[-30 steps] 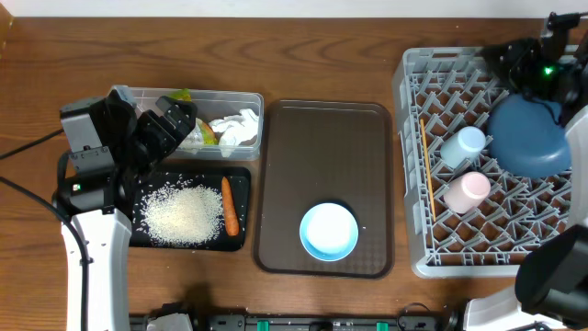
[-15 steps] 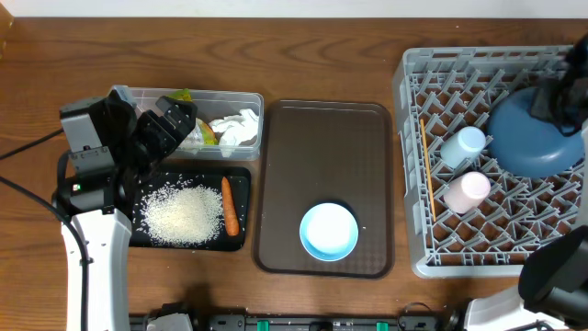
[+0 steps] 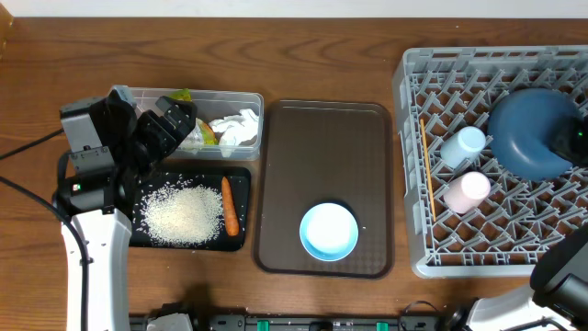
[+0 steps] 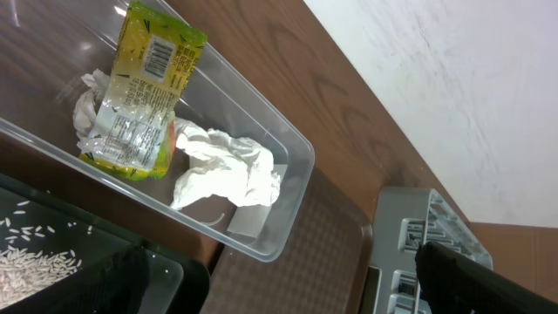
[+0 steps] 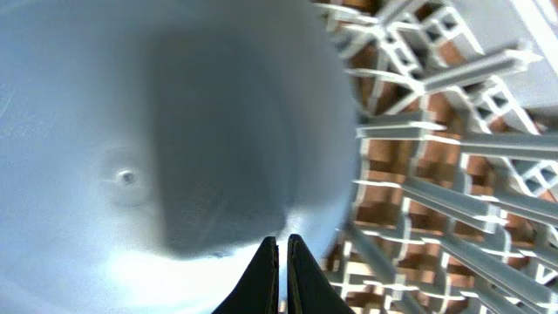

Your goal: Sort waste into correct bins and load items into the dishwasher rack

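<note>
The grey rack (image 3: 413, 165) holds the dark blue plate (image 3: 528, 133), the light blue cup (image 3: 462, 145), the pink cup (image 3: 467, 190) and the chopsticks (image 3: 426, 175). My right gripper (image 5: 281, 262) is shut and empty, its tips in front of the plate (image 5: 131, 131). In the overhead view its arm and fingers show, at the right edge. The white-and-blue bowl (image 3: 329, 230) sits on the brown tray (image 3: 322, 138). My left gripper (image 3: 170, 124) is open over the clear tub (image 3: 253, 99), which holds the wrapper (image 4: 144, 87) and the tissue (image 4: 227, 170). Rice (image 3: 182, 213) and the carrot (image 3: 228, 204) lie in the black tray (image 3: 243, 179).
The clear tub and black tray sit one behind the other at the left. The brown tray lies between them and the rack. The left arm's base (image 3: 87, 230) stands at the front left. The rack's lattice (image 5: 436, 174) fills the right of the right wrist view.
My right arm has moved from the rack's back right corner along the right edge to beside the plate. The left arm has not moved.
</note>
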### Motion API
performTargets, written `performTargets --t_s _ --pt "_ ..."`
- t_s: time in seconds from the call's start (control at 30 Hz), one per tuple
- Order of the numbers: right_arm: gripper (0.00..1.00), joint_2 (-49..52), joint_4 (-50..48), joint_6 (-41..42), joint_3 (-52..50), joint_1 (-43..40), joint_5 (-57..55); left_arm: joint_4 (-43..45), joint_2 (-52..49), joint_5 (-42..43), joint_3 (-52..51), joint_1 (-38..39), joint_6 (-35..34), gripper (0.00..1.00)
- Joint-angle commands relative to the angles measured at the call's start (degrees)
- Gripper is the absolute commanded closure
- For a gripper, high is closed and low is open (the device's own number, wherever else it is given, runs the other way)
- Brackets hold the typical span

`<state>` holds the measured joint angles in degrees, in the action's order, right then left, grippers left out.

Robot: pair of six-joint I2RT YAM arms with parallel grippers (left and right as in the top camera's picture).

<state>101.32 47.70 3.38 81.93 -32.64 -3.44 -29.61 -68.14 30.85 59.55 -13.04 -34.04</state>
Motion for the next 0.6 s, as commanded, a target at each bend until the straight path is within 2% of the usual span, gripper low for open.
performTargets --t_s 0.0,0.2,0.3,0.43,0.57 --pt "0.94 0.2 -0.2 2.0 -0.2 -1.6 0.8 0.0 0.0 -0.7 0.3 -0.2 1.2 0.0" --pt "0.89 0.2 -0.6 2.2 -0.2 -1.5 2.1 0.0 0.0 -0.7 0.3 -0.2 1.2 0.0" --pt "0.82 0.2 -0.3 2.1 1.6 -1.1 12.6 0.0 0.0 -0.7 0.3 -0.2 1.2 0.0" --pt "0.78 -0.5 3.9 -0.9 6.8 0.4 28.1 0.0 0.0 -0.7 0.3 -0.2 1.2 0.0" --pt "0.74 -2.3 10.2 -4.5 10.9 4.8 36.2 0.1 0.0 -0.7 0.3 -0.2 1.2 0.0"
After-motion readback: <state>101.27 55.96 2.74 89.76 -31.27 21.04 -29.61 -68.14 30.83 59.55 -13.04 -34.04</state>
